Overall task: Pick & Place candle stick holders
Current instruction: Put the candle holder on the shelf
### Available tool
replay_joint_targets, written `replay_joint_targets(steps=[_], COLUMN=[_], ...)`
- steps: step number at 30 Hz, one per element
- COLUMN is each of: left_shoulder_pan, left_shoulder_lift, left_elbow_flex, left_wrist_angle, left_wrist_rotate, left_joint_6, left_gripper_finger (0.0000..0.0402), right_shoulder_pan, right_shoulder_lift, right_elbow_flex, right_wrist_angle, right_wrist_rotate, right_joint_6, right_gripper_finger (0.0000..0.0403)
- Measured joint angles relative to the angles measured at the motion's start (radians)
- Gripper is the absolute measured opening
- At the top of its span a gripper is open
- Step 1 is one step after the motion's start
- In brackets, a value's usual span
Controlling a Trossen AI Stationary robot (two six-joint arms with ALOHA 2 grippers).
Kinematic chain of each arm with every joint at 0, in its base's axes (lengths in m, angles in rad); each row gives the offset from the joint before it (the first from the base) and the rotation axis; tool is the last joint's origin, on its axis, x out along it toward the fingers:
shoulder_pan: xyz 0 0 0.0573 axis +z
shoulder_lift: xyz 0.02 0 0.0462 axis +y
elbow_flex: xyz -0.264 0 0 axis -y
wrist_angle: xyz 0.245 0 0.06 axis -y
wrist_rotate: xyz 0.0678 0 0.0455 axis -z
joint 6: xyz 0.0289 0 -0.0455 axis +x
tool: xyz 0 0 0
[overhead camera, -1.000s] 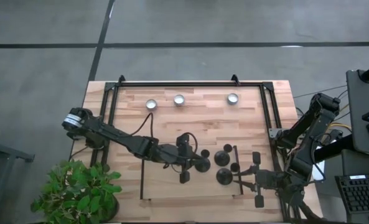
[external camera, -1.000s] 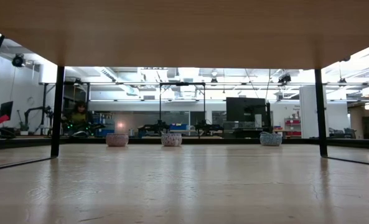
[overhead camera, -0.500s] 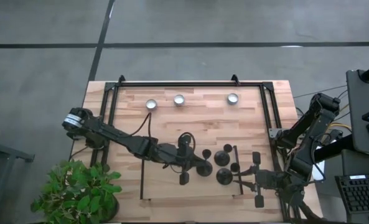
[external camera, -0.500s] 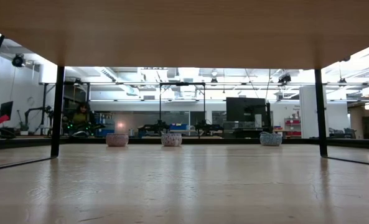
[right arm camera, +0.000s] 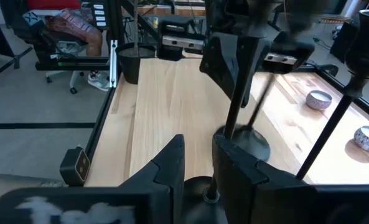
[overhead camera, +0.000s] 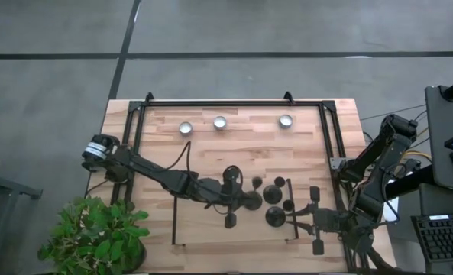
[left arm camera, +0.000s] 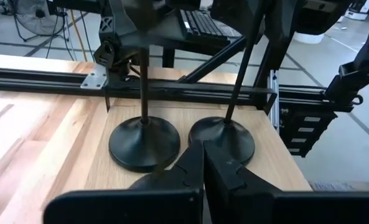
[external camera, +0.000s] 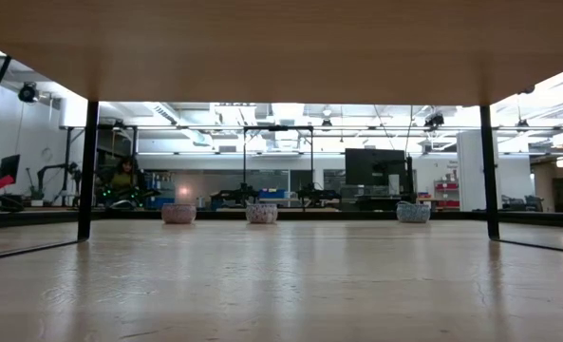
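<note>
Three candle stick holders (overhead camera: pixel 274 205) are standing bunched near the counter's (overhead camera: pixel 241 153) front edge, none placed yet. Left hand (overhead camera: pixel 249 201) is sitting pinched together up by the holders' stems. Right hand (overhead camera: pixel 289 221) is partly open around the front holder's (overhead camera: pixel 274 216) stem.

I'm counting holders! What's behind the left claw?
A holder and a second holder stand side by side past the shut left claw. A dark rounded edge peeks from under it, maybe a third base. The claw covers the rest.
</note>
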Motion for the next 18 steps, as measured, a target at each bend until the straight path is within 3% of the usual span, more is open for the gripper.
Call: replay_joint_targets(steps=[11, 18], left_shoulder_pan=[-0.001, -0.005], left_shoulder_lift=[0.002, -0.012], left_elbow_flex=[0.0, 0.0], left_wrist_angle=[-0.01, -0.147], left_wrist_rotate=[0.033, 0.052], left_joint_6=[-0.016, -0.045], left_gripper_finger=[0.0, 0.0], right_shoulder_pan=[0.0, 0.0], right_shoulder_lift=[0.0, 0.0], right_elbow_flex=[0.0, 0.0], right_wrist_angle=[0.0, 0.0], right_wrist_rotate=[-0.001, -0.017], right_joint_6=[0.002, 0.002], right_gripper_finger=[0.0094, 0.0081])
